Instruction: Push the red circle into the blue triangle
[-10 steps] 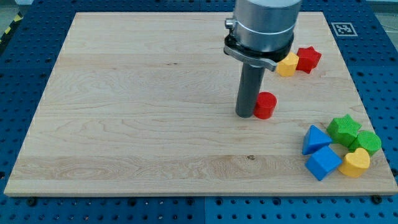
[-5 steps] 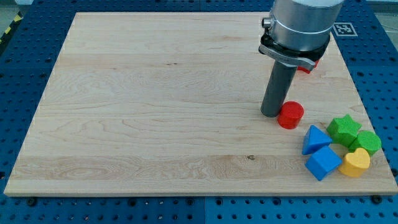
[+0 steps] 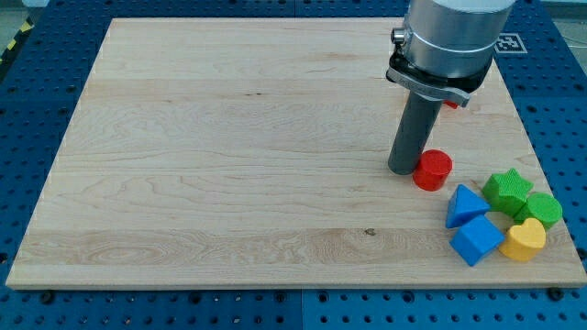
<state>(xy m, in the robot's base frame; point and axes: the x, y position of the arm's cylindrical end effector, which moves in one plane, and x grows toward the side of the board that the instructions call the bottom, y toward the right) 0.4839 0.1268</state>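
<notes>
The red circle (image 3: 432, 170) lies on the wooden board at the view's right. My tip (image 3: 404, 170) stands right against its left side. The blue triangle (image 3: 465, 205) lies just below and to the right of the red circle, a small gap apart from it. The arm's grey body hides the blocks behind it at the view's top right.
A blue cube (image 3: 476, 240), a yellow heart (image 3: 524, 240), a green star (image 3: 507, 192) and a green round block (image 3: 543, 210) cluster around the blue triangle near the board's right edge (image 3: 550, 183). A sliver of a red block (image 3: 452, 104) shows behind the arm.
My tip has pushed the red circle to the right and downward, close to the blue triangle. The arm now hides the yellow block and most of the red star.
</notes>
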